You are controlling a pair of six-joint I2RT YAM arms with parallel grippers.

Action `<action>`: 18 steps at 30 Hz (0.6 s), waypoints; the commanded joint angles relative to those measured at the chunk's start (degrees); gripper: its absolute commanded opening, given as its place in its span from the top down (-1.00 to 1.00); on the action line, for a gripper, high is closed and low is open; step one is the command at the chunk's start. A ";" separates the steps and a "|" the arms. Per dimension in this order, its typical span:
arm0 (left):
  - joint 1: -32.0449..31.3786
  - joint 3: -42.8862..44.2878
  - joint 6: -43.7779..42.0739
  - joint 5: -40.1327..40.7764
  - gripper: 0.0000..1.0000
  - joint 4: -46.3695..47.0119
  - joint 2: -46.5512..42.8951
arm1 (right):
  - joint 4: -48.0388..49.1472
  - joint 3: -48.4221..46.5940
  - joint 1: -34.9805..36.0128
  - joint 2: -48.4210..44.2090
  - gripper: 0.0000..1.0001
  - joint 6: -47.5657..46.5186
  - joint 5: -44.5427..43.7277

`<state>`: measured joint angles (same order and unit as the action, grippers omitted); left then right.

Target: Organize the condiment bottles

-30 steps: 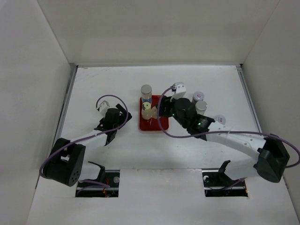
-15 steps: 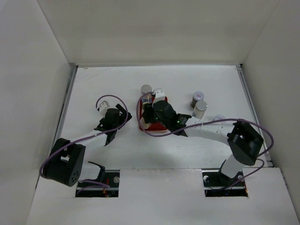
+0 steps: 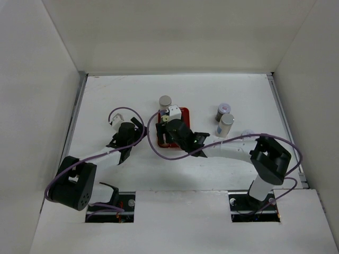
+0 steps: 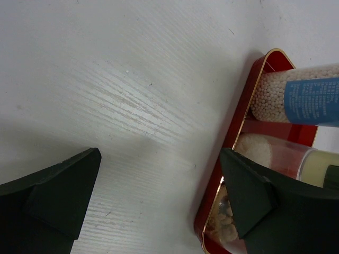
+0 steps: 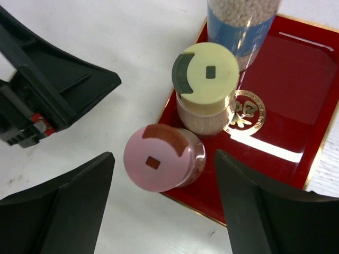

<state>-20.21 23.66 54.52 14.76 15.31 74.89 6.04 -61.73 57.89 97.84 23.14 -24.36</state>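
A red tray (image 5: 296, 95) with a gold emblem sits mid-worktop (image 4: 132, 79). Three condiment jars stand upright along the tray's left side: a blue-labelled jar (image 5: 241, 26) at the far end, a yellow-capped jar (image 5: 207, 74) in the middle, and a pink-capped jar (image 5: 159, 161) at the near corner. The right claw (image 5: 163, 159) hovers over the pink-capped jar, its fingers spread apart on either side with a gap to the cap. The left claw (image 4: 159, 185) is also spread wide, holding nothing, over bare worktop just beside the tray's left edge. Two more jars, a lavender-capped jar (image 3: 224, 108) and a grey-capped jar (image 3: 226, 120), stand together well to the tray's right.
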 commanded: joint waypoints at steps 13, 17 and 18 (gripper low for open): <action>0.04 -0.63 0.76 -0.70 -1.00 1.30 -0.62 | -10.43 15.15 -19.32 -38.07 -0.97 -1.95 -16.76; -0.23 -0.55 0.85 0.00 -1.00 1.48 -0.54 | -13.51 15.16 -25.84 -35.62 -1.00 -2.13 -16.87; -0.05 -0.54 0.85 -0.43 -1.00 1.48 -0.28 | -13.51 15.07 -26.55 -34.40 -1.00 -2.04 -16.17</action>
<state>-20.27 23.59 54.63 14.70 15.55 74.89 -3.62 -46.94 32.84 60.84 21.85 -38.79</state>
